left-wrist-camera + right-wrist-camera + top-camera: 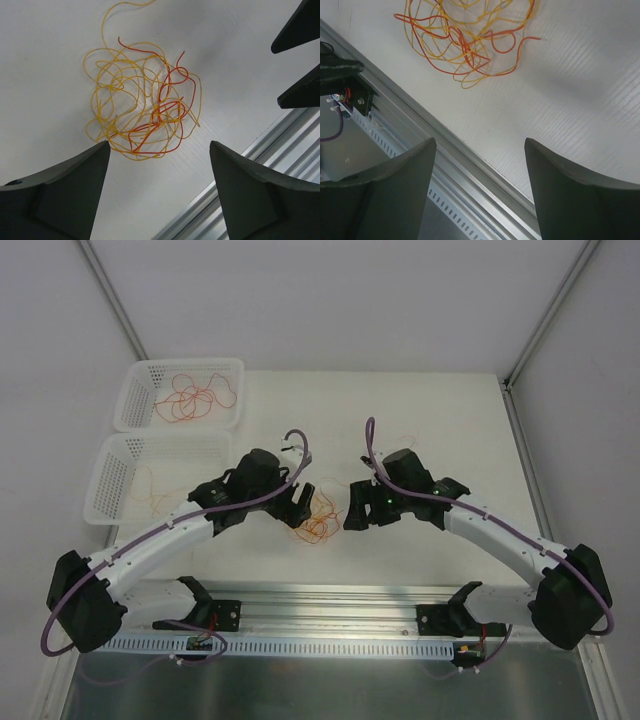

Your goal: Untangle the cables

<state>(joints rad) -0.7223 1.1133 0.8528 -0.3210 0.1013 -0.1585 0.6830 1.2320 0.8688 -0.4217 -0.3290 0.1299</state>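
Note:
The cables [322,524] lie as a small tangle of yellow-orange and red-orange wires on the white table, between my two grippers. In the left wrist view the tangle [160,113] sits just beyond the tips of my left gripper [159,144], which is open with only bare table between its fingers. My right gripper [480,141] is open too and holds nothing. It hangs over the table with the tangle [465,50] a little ahead of it. From above, the left gripper [300,506] and the right gripper [356,510] flank the tangle closely.
Two white baskets stand at the back left. The far basket [135,405] holds red-orange wire loops [190,398], and the near basket [108,480] holds a thin yellow-orange wire [150,490]. A metal rail [330,600] runs along the near table edge.

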